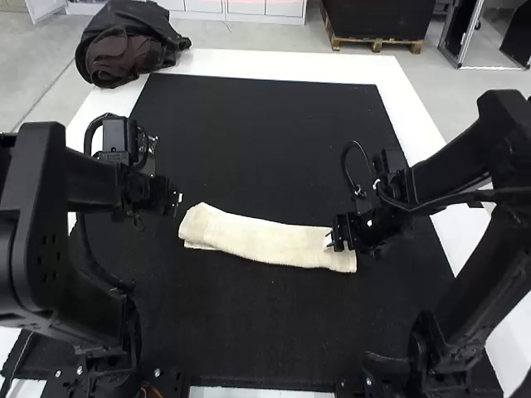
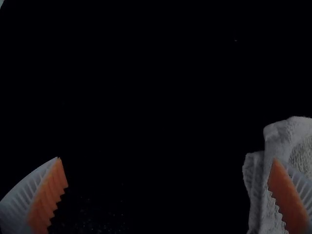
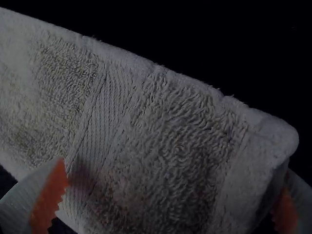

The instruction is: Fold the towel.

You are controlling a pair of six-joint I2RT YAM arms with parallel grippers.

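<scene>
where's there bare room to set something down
Bare: the mat from the towel to the table's far rim, likewise to its near rim. Crowded: the towel's ends, by the left end effector and right end effector.

High view bright; both wrist views very dim

One camera looks from up high behind the left arm [image 1: 87, 181] and the right arm [image 1: 460, 157], facing forward and down across the whole table [image 1: 290, 62]. The other two ride on the wrists, much nearer. From the left wrist, the lens peers down at the black mat [image 1: 265, 141] and catches the left end of the towel [image 1: 265, 240]; the right wrist's looks closely onto its right end. The high view shares both ends.
</scene>
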